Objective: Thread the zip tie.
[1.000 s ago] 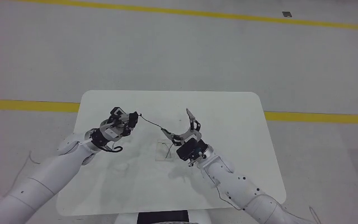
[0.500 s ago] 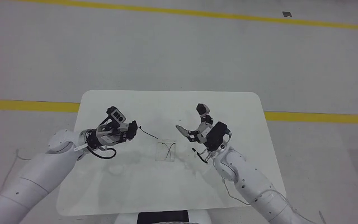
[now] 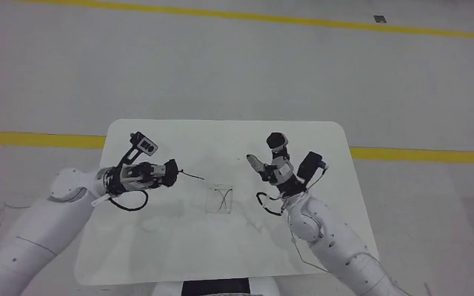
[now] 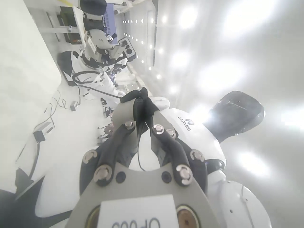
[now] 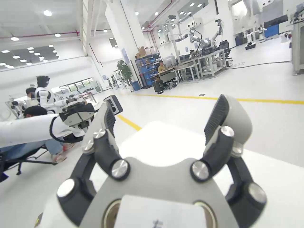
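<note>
A thin black zip tie (image 3: 191, 176) sticks out toward the table's middle from my left gripper (image 3: 170, 174), which is shut on it over the left part of the white table (image 3: 311, 140). In the left wrist view the tie (image 4: 140, 129) runs down between the closed fingertips (image 4: 142, 100). My right gripper (image 3: 265, 152) is open and holds nothing, right of the table's centre and well apart from the tie's free end. In the right wrist view its two ribbed fingers (image 5: 219, 115) stand wide apart, tilted up toward the room, with the left arm (image 5: 71, 117) beyond them.
A small clear square piece (image 3: 221, 198) with crossed black strands lies flat at the table's centre, between the two arms. The table's far half and its front right part are bare. Grey floor with a yellow line (image 3: 415, 155) surrounds the table.
My right gripper has drawn back to the right, away from the tie's tip, and turned upward. My left gripper has pulled back to the left with the zip tie in it.
</note>
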